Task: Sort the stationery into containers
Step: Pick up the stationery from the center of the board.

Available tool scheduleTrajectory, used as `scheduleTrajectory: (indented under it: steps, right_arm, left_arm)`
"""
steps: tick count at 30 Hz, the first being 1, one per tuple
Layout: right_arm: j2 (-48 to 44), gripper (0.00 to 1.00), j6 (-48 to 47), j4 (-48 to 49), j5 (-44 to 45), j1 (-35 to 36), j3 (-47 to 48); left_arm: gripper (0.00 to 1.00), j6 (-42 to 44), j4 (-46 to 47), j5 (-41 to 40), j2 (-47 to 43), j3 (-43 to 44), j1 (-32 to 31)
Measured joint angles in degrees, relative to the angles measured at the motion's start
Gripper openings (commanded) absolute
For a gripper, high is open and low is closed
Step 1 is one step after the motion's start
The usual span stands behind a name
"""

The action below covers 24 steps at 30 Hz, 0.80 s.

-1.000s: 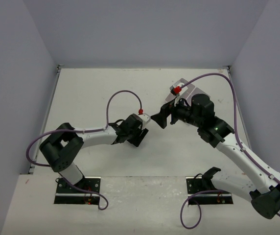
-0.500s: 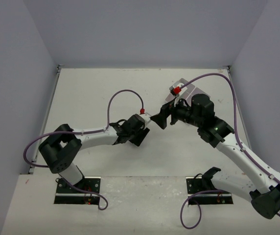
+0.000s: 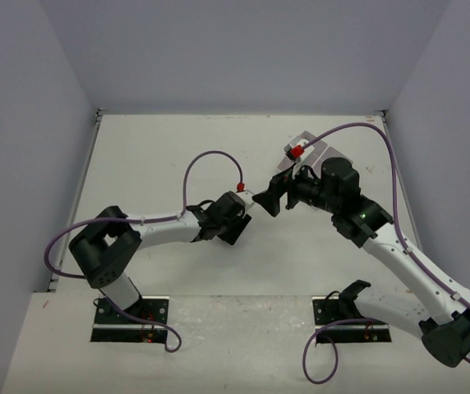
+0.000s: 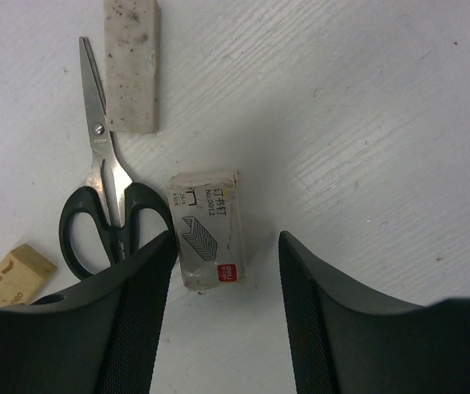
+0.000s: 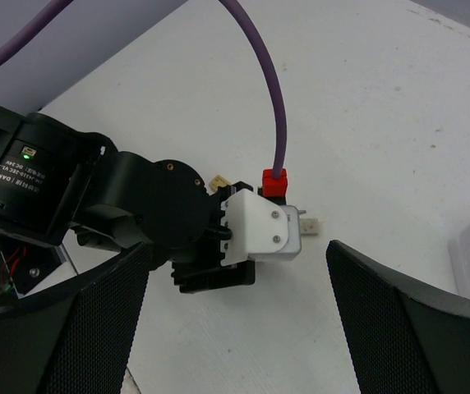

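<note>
scissors [image 4: 108,197], staple box [image 4: 209,228], left-wrist view only

Plain pale lavender-grey walls [image 3: 235,49] stand on three sides of me, closing in my white worktop [image 3: 153,148]. Close up, its painted surface looks grained and lightly scuffed. The light is soft and even, with faint shadows.

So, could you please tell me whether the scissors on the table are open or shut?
Shut. The black-handled scissors lie flat with both blades together in one point and the handle loops side by side.
</note>
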Motion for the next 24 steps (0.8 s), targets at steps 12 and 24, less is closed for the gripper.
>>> scheduleTrajectory:
  steps: [12, 24]
  right_arm:
    - [0.0, 0.89, 0.0, 0.0, 0.0, 0.0, 0.0]
    - [-0.1, 0.89, 2.3, 0.2, 1.5, -3.3, -0.2]
  left_arm:
    - [0.36, 0.0, 0.0, 1.8, 0.7, 0.3, -0.7]
    - [0.45, -1.1, 1.9, 2.6, 2.4, 0.4, -2.6]
